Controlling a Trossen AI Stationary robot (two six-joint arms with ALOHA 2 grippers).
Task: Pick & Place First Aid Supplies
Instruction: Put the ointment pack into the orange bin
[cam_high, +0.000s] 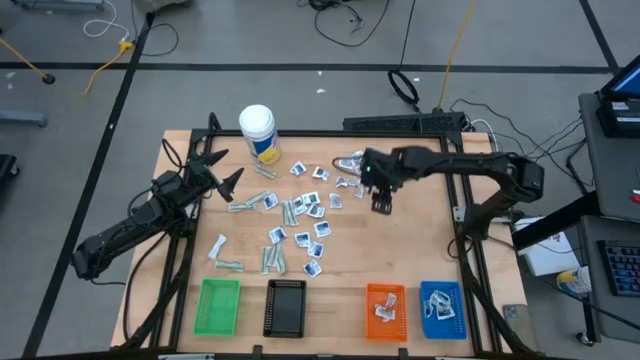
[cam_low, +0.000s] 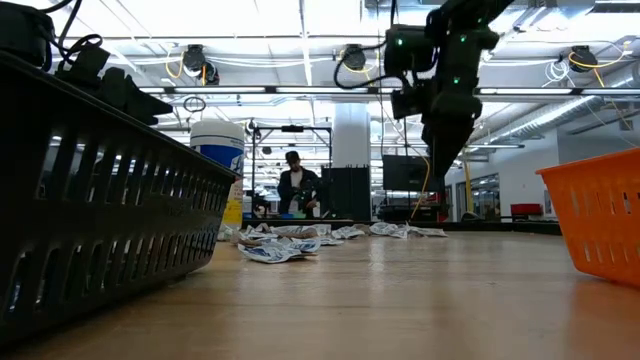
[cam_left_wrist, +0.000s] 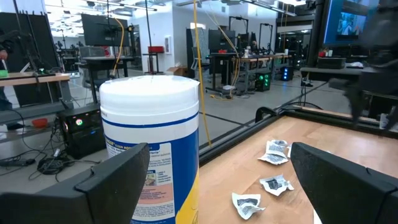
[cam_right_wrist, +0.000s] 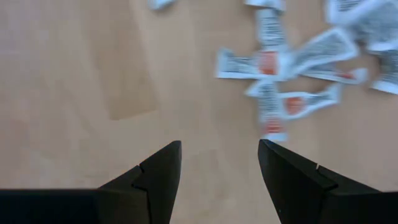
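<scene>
holding white sachets (cam_high: 385, 311): orange tray (cam_high: 386, 292) and blue tray (cam_high: 456, 302)

White-and-blue sachets (cam_high: 303, 240), red-printed packets (cam_right_wrist: 273, 93)

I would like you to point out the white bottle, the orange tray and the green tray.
white bottle (cam_high: 257, 122): high view, on its round lid.
orange tray (cam_high: 370, 310): high view, on its left wall.
green tray (cam_high: 218, 310): high view, on its bare floor.
</scene>
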